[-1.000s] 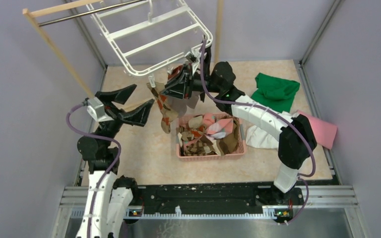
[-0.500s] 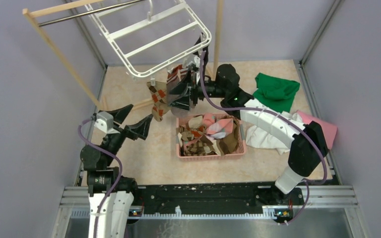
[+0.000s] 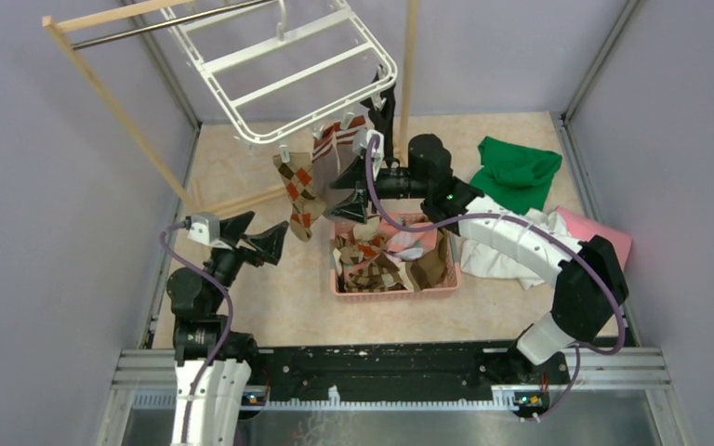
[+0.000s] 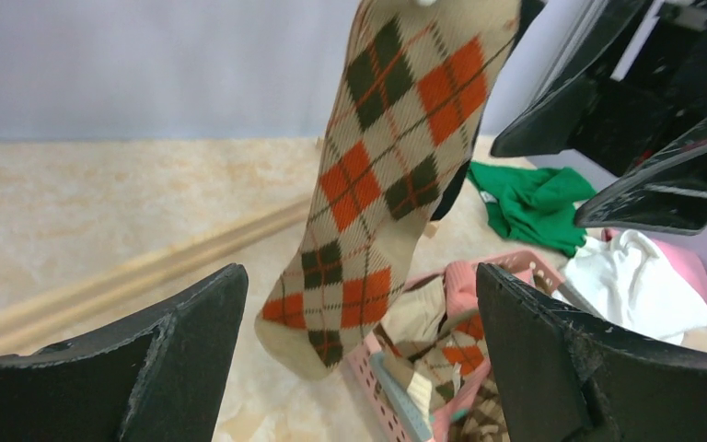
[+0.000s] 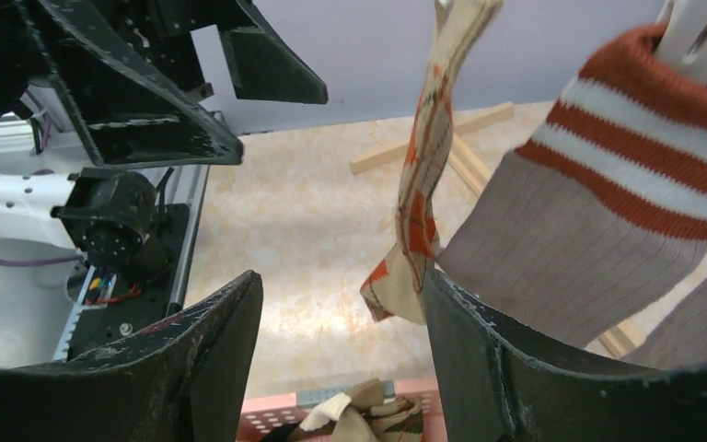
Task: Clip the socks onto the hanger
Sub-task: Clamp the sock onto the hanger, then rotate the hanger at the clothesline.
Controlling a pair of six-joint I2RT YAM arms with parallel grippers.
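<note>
Three socks hang clipped along the near edge of the hanger (image 3: pixel 258 138), which is suspended from the metal bar (image 3: pixel 181 25) of the wooden rack (image 3: pixel 102 88) over the far edge of the table (image 3: pixel 242 279).

The argyle sock (image 3: pixel 296 190) hangs on the left, toe down. Two striped-cuff socks hang just beside it on the right, with white clips biting their orange and white cuffs. A dark piece (image 3: pixel 383 107) hangs at the hanger's near right corner; what it is cannot be told.

Right gripper (image 3: pixel 351 193): jaws spread and holding nothing. It sits below the hanger's near edge and above the far edge of the pink basket (image 3: pixel 395 293), just beside the striped-cuff socks. Its wrist view shows all three hung socks ahead of the fingers, with no cloth between them.

Left gripper (image 3: pixel 258 237): jaws spread wide and empty, over the left part of the table. It faces the argyle sock and is clear of it.

The pink basket stands at the middle of the table and holds loose socks (image 3: pixel 381 253), argyle, brown and pink.

A green cloth (image 3: pixel 516 172) lies at the far right corner. A white cloth (image 3: pixel 497 251) and a pink cloth (image 3: pixel 604 243) lie along the right edge.
</note>
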